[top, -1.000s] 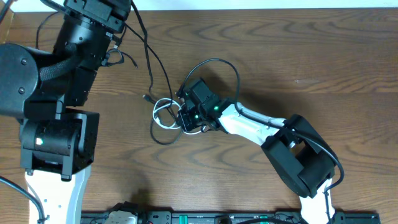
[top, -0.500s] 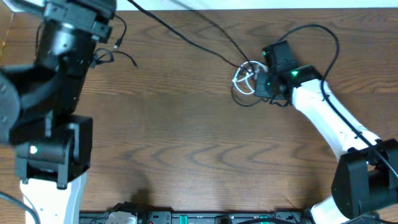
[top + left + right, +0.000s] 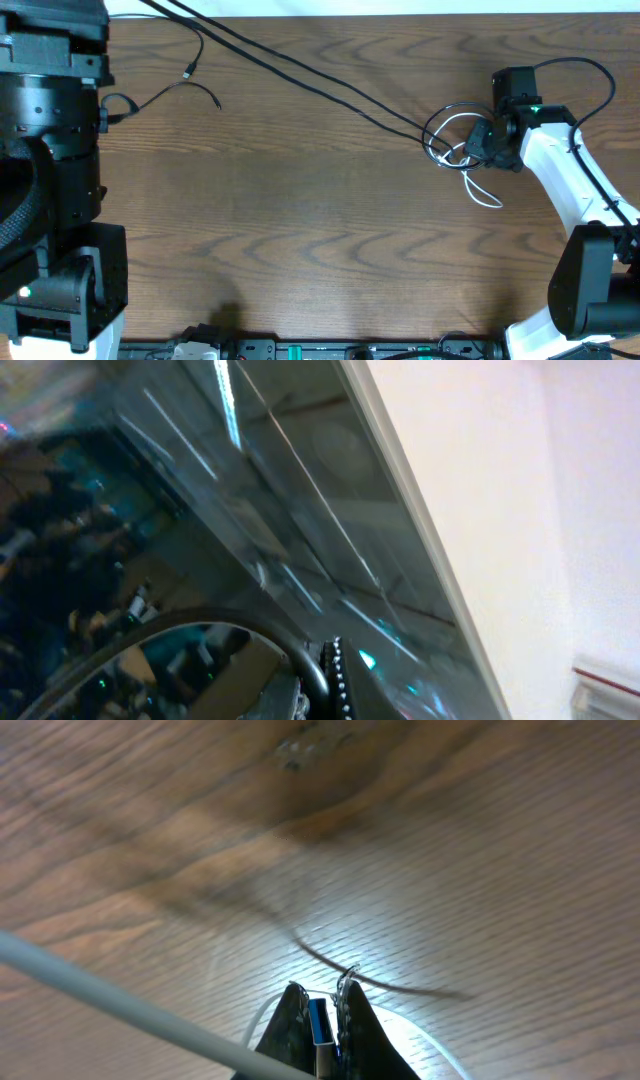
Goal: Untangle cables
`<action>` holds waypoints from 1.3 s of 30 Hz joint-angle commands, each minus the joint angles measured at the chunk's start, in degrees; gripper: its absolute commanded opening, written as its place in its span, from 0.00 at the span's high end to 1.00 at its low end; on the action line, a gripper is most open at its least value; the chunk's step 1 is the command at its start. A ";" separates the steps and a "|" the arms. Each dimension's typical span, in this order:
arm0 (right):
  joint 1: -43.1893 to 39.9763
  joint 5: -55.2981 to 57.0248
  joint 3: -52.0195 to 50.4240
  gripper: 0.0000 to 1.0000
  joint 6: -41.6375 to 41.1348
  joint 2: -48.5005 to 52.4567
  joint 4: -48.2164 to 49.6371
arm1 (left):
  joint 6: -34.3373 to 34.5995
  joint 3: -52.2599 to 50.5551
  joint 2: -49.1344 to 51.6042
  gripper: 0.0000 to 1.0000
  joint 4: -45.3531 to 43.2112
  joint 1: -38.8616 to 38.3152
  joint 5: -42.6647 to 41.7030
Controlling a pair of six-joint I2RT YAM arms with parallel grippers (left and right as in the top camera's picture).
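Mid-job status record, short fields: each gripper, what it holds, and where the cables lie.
right gripper: shut on cables of the tangle, over the right side of the table
tangle: black and white loops bunched at the right gripper
black cables: two run straight from the tangle to the top left edge
white cable: loop trailing on the table below the tangle
loose black cable: lies apart, upper left
left gripper: shut; fingers out of view, hold cannot be told

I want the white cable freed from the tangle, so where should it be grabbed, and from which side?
Grip the white cable at its loose loop trailing from the tangle in the right pincer. Come from above, jaws across the strand: there it lies apart from the black cables.
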State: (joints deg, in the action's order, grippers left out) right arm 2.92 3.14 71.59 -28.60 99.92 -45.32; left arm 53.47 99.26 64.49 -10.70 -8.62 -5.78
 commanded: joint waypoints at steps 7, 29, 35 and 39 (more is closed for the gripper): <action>1.49 -34.67 -0.59 0.99 34.27 0.52 -2.99 | -6.88 1.97 0.72 0.93 4.28 0.52 12.15; 7.02 -9.22 -4.26 0.99 16.46 0.52 -1.27 | 2.69 1.97 2.86 0.93 -4.42 0.55 11.74; 6.84 -3.45 -4.26 0.04 9.49 0.52 -3.43 | 1.44 1.97 2.82 0.93 -4.22 0.57 13.84; 6.82 -11.69 -4.22 0.01 14.71 0.48 -3.32 | 1.44 1.97 2.84 0.93 -2.23 0.57 13.81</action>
State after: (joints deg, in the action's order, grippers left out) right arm 9.89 -2.22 67.68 -18.09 99.94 -48.64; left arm 56.49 99.63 67.57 -13.67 -8.34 7.49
